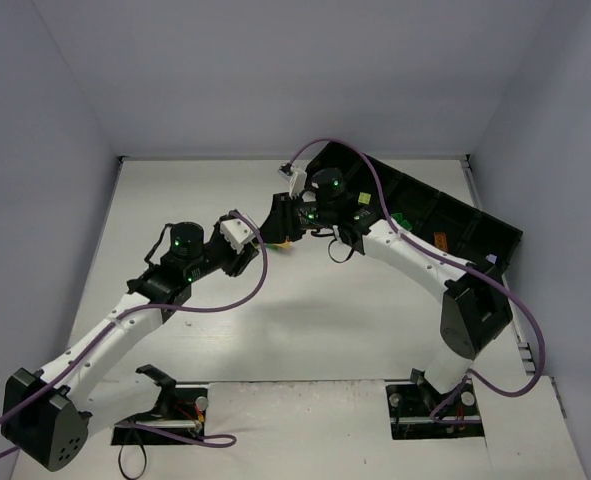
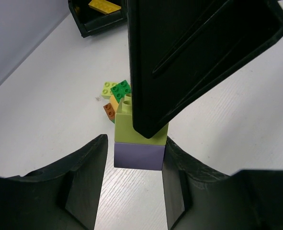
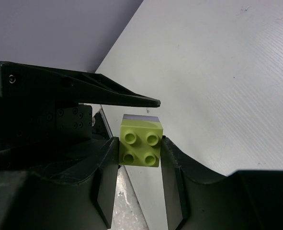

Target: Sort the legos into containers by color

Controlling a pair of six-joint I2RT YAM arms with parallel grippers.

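Within right gripper [image 3: 139,144], square four-studded lime brick [image 3: 140,149], smooth lilac brick [image 2: 139,155] attached.

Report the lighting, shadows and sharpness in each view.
Top external: soft, even light, with only faint shadows on the table. Left wrist: the right gripper's finger is a dark mass filling much of the frame; the lilac brick is sharp. Right wrist: the lime brick is crisp, without glare.
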